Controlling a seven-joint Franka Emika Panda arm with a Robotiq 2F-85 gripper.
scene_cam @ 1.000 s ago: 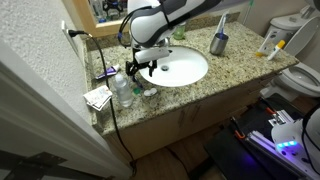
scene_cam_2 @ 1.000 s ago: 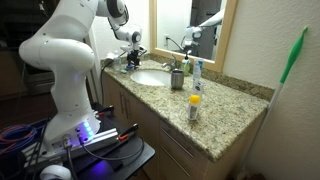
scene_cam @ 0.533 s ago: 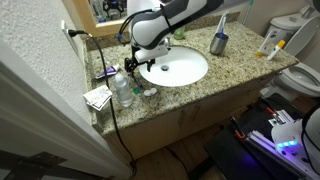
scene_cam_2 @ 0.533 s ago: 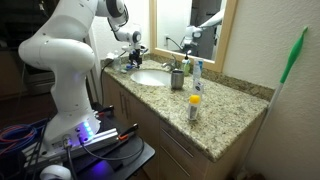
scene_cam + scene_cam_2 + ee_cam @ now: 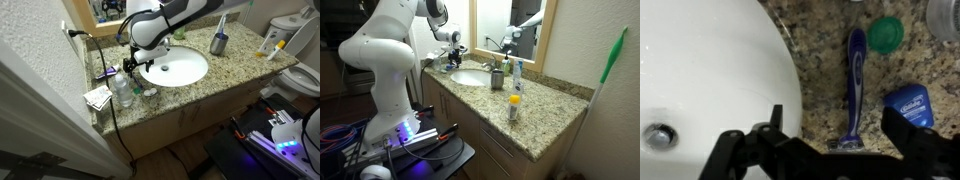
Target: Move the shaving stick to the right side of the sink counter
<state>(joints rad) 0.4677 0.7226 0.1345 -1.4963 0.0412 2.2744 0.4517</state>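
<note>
The shaving stick (image 5: 855, 80) is a slim blue-handled razor lying on the speckled granite sink counter (image 5: 820, 60), its head towards me. It lies just beside the rim of the white basin (image 5: 710, 70). My gripper (image 5: 838, 128) is open and hangs right over the razor's head, one dark finger on each side, without touching it. In both exterior views the gripper (image 5: 133, 68) (image 5: 453, 60) is low over the counter at the basin's (image 5: 176, 68) edge, near the wall end. The razor shows as a thin blue stick in the first of them.
A green cap (image 5: 885, 33) and a blue floss box (image 5: 908, 103) lie close beside the razor. Clear bottles (image 5: 122, 90) and a white flat item (image 5: 98, 97) stand near the gripper. A grey cup (image 5: 218, 42), a tap (image 5: 492, 62) and a yellow bottle (image 5: 514, 105) stand further along.
The gripper has shifted a little back towards the mirror wall and higher above the counter. Nothing else has moved.
</note>
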